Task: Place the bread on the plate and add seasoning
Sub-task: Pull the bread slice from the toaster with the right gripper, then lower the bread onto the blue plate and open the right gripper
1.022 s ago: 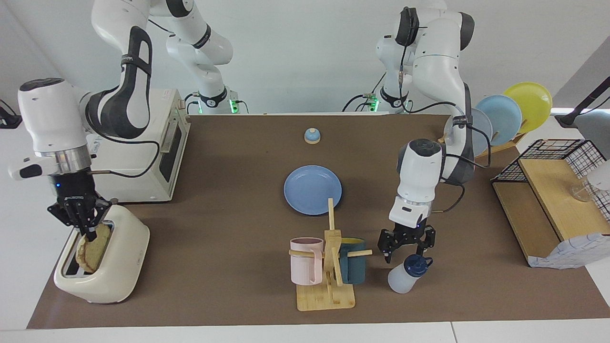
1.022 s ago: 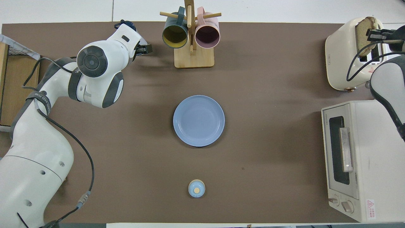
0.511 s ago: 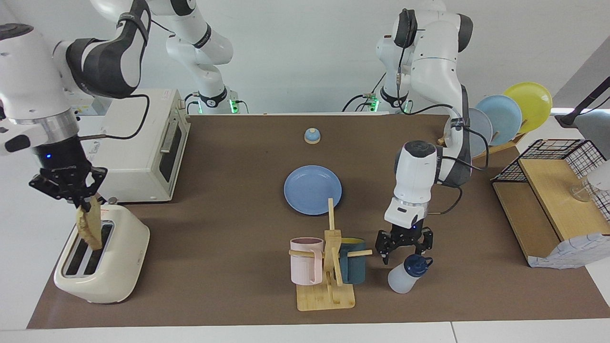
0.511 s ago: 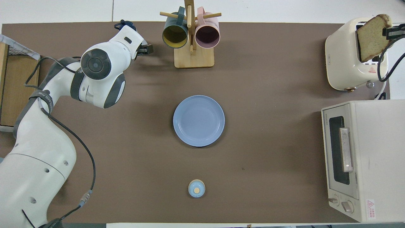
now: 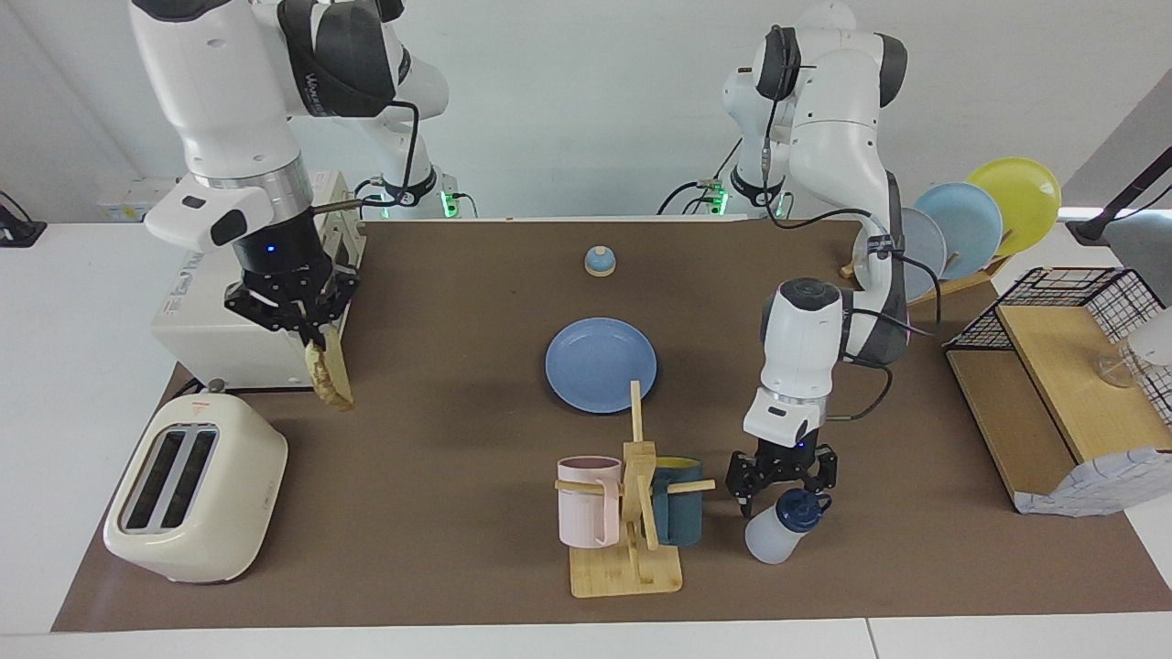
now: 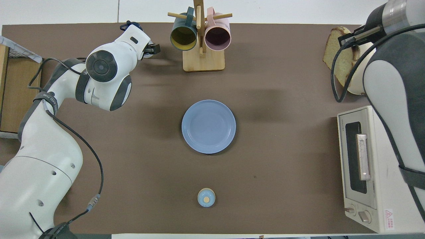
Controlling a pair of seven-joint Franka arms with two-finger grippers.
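Facing view: the right gripper [image 5: 309, 340], at the upper left of the frame, is seen with its fingers closed on the top edge of the bread [image 5: 331, 373]. The slice is held hanging in the air, over the brown counter [image 5: 439, 403] beside the toaster oven [image 5: 229, 320]. The white toaster [image 5: 194, 490] at the lower left is seen with both slots vacant. At lower right of centre, the left gripper [image 5: 781, 478] is seen with fingers spread, directly above the cap of the seasoning [image 5: 781, 528], which is tilted. The plate [image 5: 601, 364] is found at the frame's centre, unloaded.
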